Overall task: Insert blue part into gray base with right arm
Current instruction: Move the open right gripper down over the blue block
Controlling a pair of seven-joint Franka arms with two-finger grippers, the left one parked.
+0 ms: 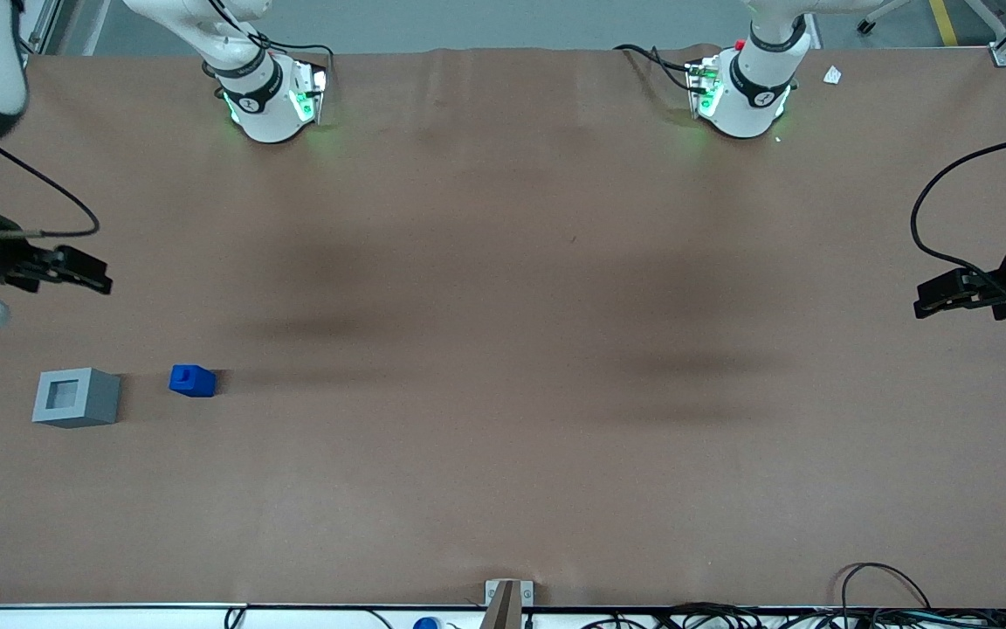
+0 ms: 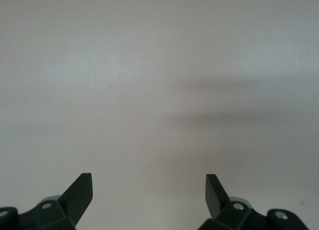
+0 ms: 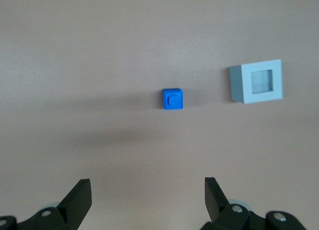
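The blue part point(image 1: 192, 381) point(image 3: 173, 99) stands on the brown table point(image 1: 503, 454), its stepped top facing up. The gray base point(image 1: 75, 397) point(image 3: 256, 81) sits beside it with a short gap between them, square recess facing up, closer to the working arm's end of the table. My right arm's gripper point(image 1: 104, 279) point(image 3: 148, 182) hangs open above the table, farther from the front camera than both objects and touching neither. Nothing is between its fingers.
The working arm's green-lit base point(image 1: 272, 96) and the parked arm's base point(image 1: 743, 92) stand along the table edge farthest from the front camera. A black cable point(image 1: 49, 196) loops near the working arm. A small bracket point(image 1: 507, 598) sits at the front edge.
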